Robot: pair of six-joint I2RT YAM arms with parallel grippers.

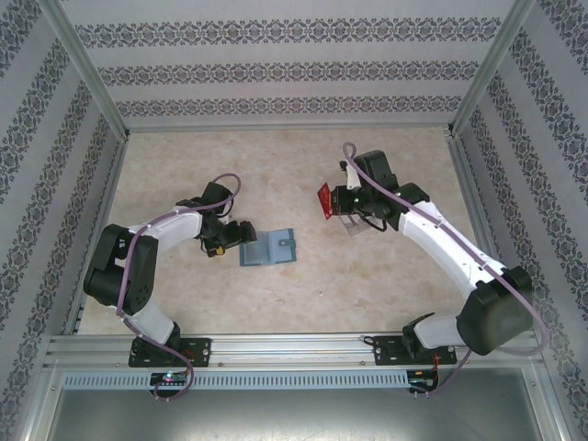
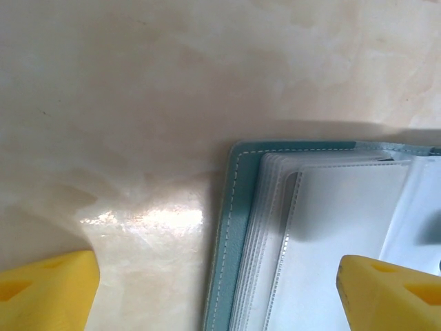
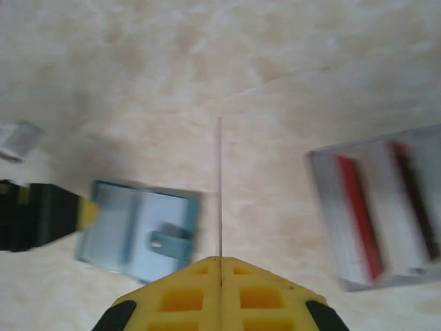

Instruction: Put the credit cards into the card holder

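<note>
Marbled table [image 1: 184, 165] carries the teal card holder [image 1: 267, 248], lying open with its clear sleeves up. Right of the holder stands a clear slotted block [image 1: 354, 223] with two cards [image 3: 358, 214] upright in it. Left gripper [image 1: 237, 235] hangs over the holder's left edge, yellow fingers [image 2: 45, 289] spread wide. Right gripper [image 3: 220, 272], beyond and right of the holder, is clamped on a red credit card [image 1: 324, 200].

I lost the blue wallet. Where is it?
In the top view, the teal card holder lies open on the table, just right of the open left hand and left of the red credit card in the right hand.
</note>
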